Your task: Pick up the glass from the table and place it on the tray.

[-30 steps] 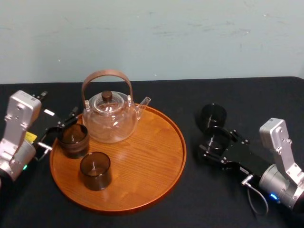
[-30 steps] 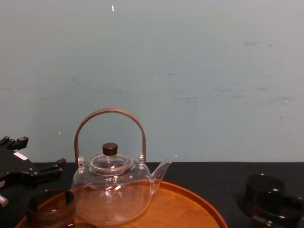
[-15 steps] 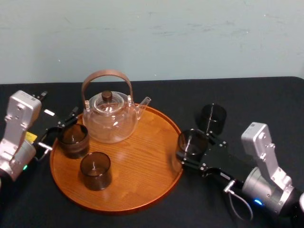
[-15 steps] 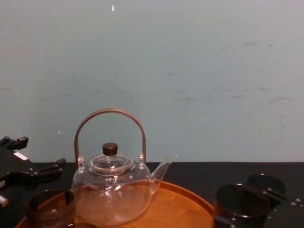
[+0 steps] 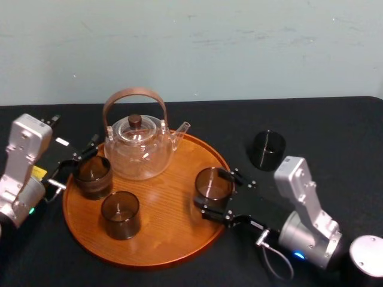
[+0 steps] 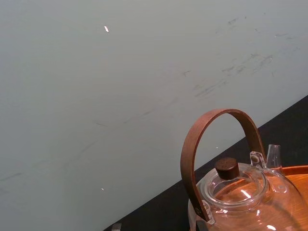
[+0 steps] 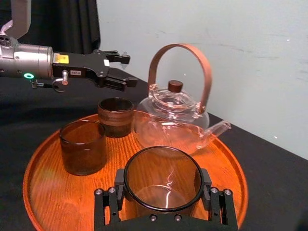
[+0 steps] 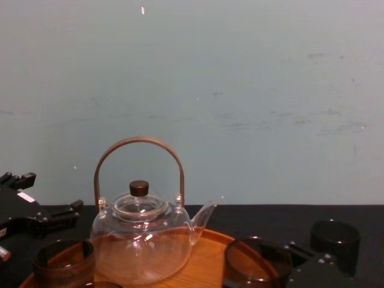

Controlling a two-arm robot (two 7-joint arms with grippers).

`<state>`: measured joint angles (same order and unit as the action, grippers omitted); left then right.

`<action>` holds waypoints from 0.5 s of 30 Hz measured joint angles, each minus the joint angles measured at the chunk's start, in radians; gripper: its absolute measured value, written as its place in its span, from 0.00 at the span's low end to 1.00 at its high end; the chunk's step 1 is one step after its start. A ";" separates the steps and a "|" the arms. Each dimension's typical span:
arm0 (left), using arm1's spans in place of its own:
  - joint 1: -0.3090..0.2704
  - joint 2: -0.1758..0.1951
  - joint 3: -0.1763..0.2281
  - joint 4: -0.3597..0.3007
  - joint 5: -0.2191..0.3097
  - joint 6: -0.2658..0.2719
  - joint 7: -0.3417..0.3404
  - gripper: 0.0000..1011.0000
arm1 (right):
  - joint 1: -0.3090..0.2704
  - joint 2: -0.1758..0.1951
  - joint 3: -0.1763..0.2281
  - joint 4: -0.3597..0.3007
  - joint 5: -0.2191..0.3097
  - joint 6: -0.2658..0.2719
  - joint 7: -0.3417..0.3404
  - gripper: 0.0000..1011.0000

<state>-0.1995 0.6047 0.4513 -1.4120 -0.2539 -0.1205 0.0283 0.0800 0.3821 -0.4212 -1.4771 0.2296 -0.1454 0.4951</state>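
A brown-tinted clear glass (image 5: 212, 184) sits between the fingers of my right gripper (image 5: 215, 191), which is shut on it over the right part of the round wooden tray (image 5: 170, 206). The right wrist view has this glass (image 7: 162, 180) low over the tray's wood (image 7: 48, 192); whether it touches the tray I cannot tell. From the chest the glass (image 8: 252, 267) is at the tray's right end. My left gripper (image 5: 76, 162) stays open at the tray's left rim, just behind another glass.
A clear glass teapot (image 5: 137, 146) with a curved wooden handle stands at the tray's back. Two brown glasses (image 5: 93, 176) (image 5: 120, 214) stand on the tray's left half. A dark glass (image 5: 267, 149) stands on the black table right of the tray.
My right gripper has carried the glass leftward, from beside the dark glass on the table to over the tray's right side. The left arm has stayed put.
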 joint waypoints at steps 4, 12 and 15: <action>0.000 0.000 0.000 0.000 0.000 0.000 0.000 0.99 | 0.016 -0.012 -0.018 0.014 -0.005 -0.001 0.002 0.90; 0.000 0.000 0.000 0.000 0.000 0.000 0.000 0.99 | 0.050 -0.037 -0.055 0.044 -0.012 0.000 0.009 0.90; 0.000 0.000 0.000 0.000 0.000 0.000 0.000 0.99 | 0.059 -0.043 -0.063 0.053 -0.014 0.001 0.011 0.90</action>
<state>-0.1995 0.6047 0.4514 -1.4120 -0.2539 -0.1205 0.0283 0.1389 0.3392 -0.4846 -1.4243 0.2157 -0.1447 0.5058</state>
